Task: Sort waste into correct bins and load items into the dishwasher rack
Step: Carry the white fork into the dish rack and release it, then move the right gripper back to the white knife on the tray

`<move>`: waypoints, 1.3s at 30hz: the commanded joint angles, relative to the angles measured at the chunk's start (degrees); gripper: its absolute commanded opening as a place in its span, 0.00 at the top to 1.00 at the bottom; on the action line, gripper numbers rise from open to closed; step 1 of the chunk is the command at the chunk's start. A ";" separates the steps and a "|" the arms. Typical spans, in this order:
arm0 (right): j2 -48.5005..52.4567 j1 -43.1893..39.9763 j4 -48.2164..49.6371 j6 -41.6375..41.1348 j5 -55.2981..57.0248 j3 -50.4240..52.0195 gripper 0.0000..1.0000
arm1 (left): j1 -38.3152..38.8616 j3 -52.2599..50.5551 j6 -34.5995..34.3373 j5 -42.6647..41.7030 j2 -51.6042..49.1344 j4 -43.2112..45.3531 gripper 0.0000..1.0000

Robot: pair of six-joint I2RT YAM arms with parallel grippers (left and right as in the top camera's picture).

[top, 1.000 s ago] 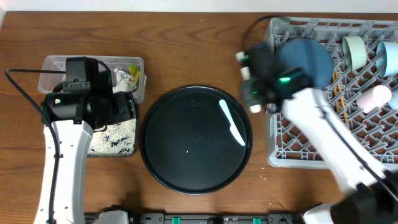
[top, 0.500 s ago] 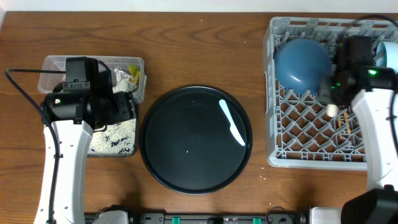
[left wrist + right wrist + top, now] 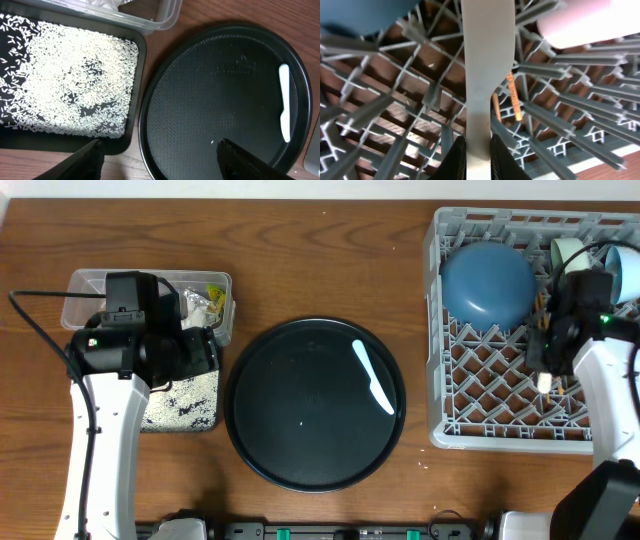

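My right gripper (image 3: 547,362) (image 3: 478,142) is shut on the flat handle of a white plastic utensil (image 3: 485,60) and holds it over the grey dishwasher rack (image 3: 500,430), among its pegs. The large blue bowl (image 3: 487,283) (image 3: 350,12) sits in the rack's back left, with a pale-green bowl (image 3: 570,258) behind my arm. Thin wooden chopsticks (image 3: 512,97) lie on the grid floor. A second white knife (image 3: 373,377) (image 3: 285,102) lies on the round black tray (image 3: 300,430). My left gripper (image 3: 200,350) (image 3: 157,150) is open and empty.
The shallow black tray (image 3: 185,420) (image 3: 135,100) holds scattered rice (image 3: 65,75). Behind it, the clear tub (image 3: 85,285) (image 3: 165,12) holds tissue (image 3: 195,305) and a yellow-green wrapper (image 3: 213,293). A pale cup (image 3: 585,20) lies in the rack.
My right arm has swung from the rack's left edge across to its right part, carrying the white utensil, and lowered it among the pegs. The left arm has not moved.
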State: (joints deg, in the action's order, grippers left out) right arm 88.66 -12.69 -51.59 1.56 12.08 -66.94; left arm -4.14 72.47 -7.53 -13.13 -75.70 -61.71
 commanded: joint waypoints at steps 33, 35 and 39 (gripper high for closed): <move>-2.51 9.49 4.63 1.36 -31.26 -7.65 0.46 | -0.28 0.11 -0.31 0.11 -0.28 -0.42 0.26; -2.49 13.11 4.79 0.81 -31.06 -7.67 0.45 | -0.28 0.11 -0.31 0.11 -0.28 -0.37 0.27; -0.74 21.90 4.68 0.63 -29.44 -7.63 0.43 | -0.28 0.11 -0.31 0.11 -0.28 -0.42 0.26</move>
State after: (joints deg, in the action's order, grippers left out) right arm 87.09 4.45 -46.70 2.92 -15.25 -74.15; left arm -4.14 72.47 -7.53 -13.13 -75.70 -61.73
